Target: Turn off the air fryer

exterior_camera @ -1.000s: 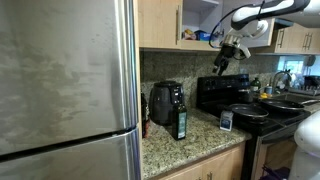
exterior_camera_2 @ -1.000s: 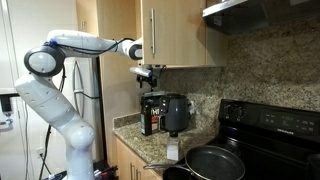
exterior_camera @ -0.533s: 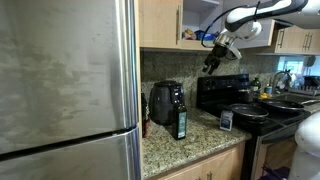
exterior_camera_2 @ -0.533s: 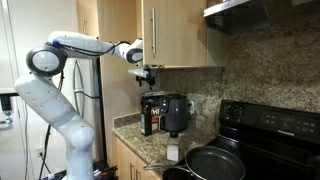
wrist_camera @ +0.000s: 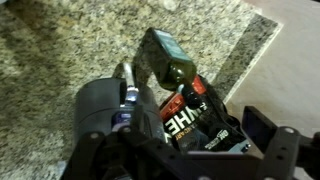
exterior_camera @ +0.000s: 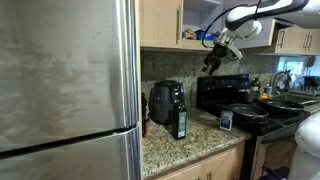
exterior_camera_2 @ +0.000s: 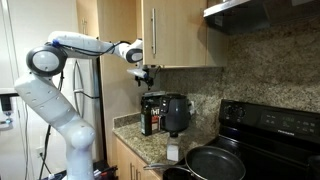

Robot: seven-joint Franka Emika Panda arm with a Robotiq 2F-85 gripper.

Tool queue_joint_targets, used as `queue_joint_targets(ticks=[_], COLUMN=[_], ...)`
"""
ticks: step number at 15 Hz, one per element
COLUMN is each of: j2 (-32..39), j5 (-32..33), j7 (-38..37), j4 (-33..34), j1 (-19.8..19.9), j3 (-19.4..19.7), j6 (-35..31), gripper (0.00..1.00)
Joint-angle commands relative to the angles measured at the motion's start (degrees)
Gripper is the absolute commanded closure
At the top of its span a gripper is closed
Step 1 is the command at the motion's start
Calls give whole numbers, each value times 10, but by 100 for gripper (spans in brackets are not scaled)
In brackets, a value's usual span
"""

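Observation:
The air fryer is a squat, rounded black appliance standing on the granite counter against the backsplash; it also shows in an exterior view. My gripper hangs in the air well above the counter, higher than the air fryer and apart from it, as also seen in an exterior view. In the wrist view the gripper looks down with its fingers spread and nothing between them. A rounded black body at lower left looks like the air fryer's top.
A slim dark bottle with a green label stands in front of the air fryer. A black bag with a red label sits beside it. A steel fridge is nearby. A black stove holds pans. Wooden cabinets hang overhead.
Over the last second my gripper shifted a little sideways toward the air fryer's side of the counter. It has moved only slowly for the last half second.

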State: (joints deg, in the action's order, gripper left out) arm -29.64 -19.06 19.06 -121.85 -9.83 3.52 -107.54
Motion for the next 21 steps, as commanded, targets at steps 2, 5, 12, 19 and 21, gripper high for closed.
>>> queue_joint_targets(ticks=[2, 5, 12, 19, 21], j2=[1, 34, 122, 129, 129], j5=[-7, 21, 51, 44, 44], j7=[2, -64, -156, -163, -164], j4=[2, 35, 27, 51, 51], j1=[6, 19, 46, 59, 59], j3=[-6, -20, -30, -28, -28], j6=[4, 81, 44, 34, 34], gripper=[0, 0, 0, 0, 0])
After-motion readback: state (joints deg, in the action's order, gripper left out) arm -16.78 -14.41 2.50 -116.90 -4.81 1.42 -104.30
